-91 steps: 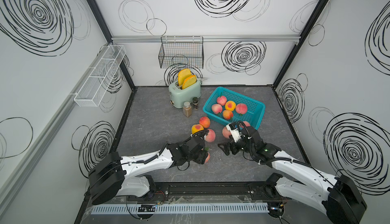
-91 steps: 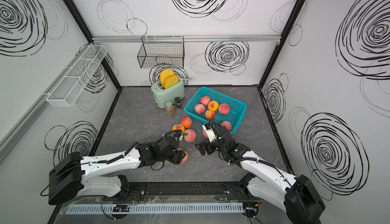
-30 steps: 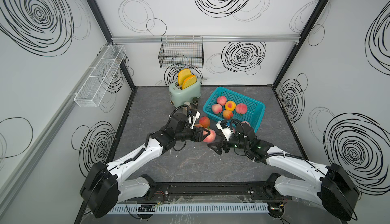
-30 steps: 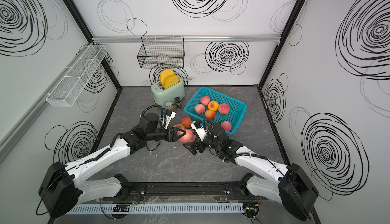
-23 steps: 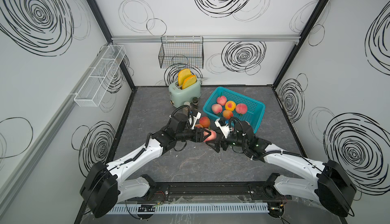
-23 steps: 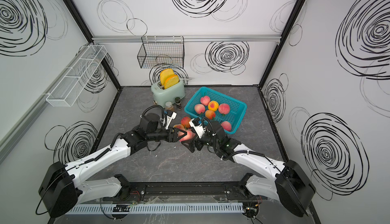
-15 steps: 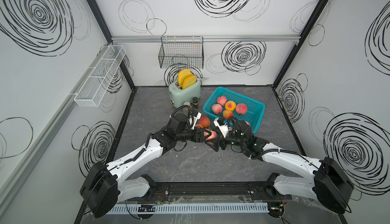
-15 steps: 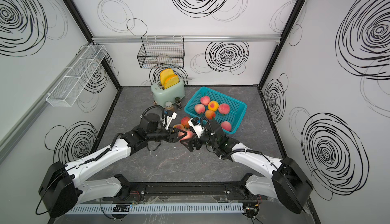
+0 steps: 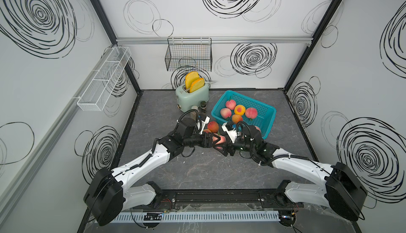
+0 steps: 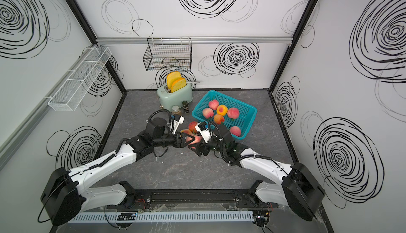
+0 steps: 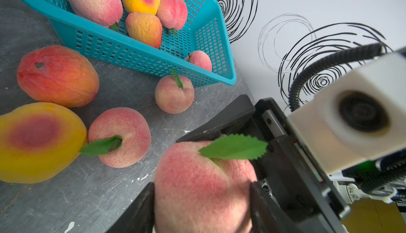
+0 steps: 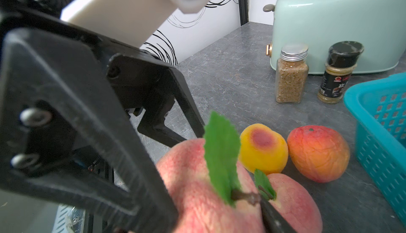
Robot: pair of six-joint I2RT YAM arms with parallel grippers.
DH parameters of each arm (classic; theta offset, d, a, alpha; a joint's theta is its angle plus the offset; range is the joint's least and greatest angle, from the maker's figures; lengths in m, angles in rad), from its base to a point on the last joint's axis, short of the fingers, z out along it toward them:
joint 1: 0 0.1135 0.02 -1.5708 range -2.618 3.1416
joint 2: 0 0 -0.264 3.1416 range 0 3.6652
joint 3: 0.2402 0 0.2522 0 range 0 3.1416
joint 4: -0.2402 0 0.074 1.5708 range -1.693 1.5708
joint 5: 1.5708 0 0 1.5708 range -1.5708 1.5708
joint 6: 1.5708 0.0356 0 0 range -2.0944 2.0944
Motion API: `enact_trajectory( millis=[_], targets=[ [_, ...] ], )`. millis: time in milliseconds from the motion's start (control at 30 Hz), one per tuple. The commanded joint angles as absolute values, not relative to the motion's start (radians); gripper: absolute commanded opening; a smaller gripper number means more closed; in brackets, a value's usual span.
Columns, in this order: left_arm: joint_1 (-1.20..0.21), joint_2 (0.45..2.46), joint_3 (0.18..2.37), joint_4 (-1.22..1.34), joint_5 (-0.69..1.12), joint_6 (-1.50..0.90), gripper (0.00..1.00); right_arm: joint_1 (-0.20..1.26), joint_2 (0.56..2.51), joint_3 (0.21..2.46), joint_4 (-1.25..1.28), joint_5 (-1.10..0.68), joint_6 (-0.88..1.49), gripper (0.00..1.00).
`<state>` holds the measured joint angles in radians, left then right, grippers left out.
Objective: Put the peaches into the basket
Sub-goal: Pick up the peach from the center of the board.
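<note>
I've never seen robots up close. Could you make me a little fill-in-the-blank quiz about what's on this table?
The left gripper is shut on a pink peach that has a green ____. The teal basket holds ____ peaches. The mint-green toaster has ____ toast slices sticking out. Beside the silver-capped spice jar stands another jar whose cap is ____.
Missing words: leaf; six; two; black.

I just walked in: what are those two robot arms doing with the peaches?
They are sharing one pink peach. The left tool grips it, and the right tool sits around the same peach, maybe taking it over; whether it grips yet is unclear. Six peaches lie in the teal basket, four loose peaches on the table.
</note>
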<state>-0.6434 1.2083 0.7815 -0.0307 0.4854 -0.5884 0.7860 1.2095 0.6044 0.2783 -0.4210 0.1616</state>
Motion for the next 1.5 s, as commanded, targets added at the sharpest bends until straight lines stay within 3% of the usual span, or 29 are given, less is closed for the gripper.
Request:
enact_trajectory(
  millis=[0,100,233,467,1000,1467],
  targets=[
    [-0.652,1.216,0.8,0.026,0.506,-0.596,0.63,0.792,1.212,0.626,0.303,-0.43,0.161,0.7],
    [-0.65,1.216,0.803,0.025,0.505,-0.595,0.67,0.792,1.209,0.627,0.295,-0.422,0.157,0.67],
    [-0.647,1.215,0.809,0.021,0.5,-0.594,0.8,0.79,1.207,0.63,0.274,-0.396,0.145,0.67],
    [-0.625,1.187,0.808,0.013,0.499,-0.589,0.9,0.747,1.213,0.658,0.215,-0.387,0.134,0.67],
    [-0.54,1.15,0.795,-0.06,0.431,-0.486,0.94,0.475,1.237,0.779,0.02,-0.403,0.058,0.68],
    [-0.531,1.216,0.803,-0.02,0.347,-0.443,0.95,0.337,1.36,0.921,-0.034,-0.293,0.065,0.69]
  ],
)
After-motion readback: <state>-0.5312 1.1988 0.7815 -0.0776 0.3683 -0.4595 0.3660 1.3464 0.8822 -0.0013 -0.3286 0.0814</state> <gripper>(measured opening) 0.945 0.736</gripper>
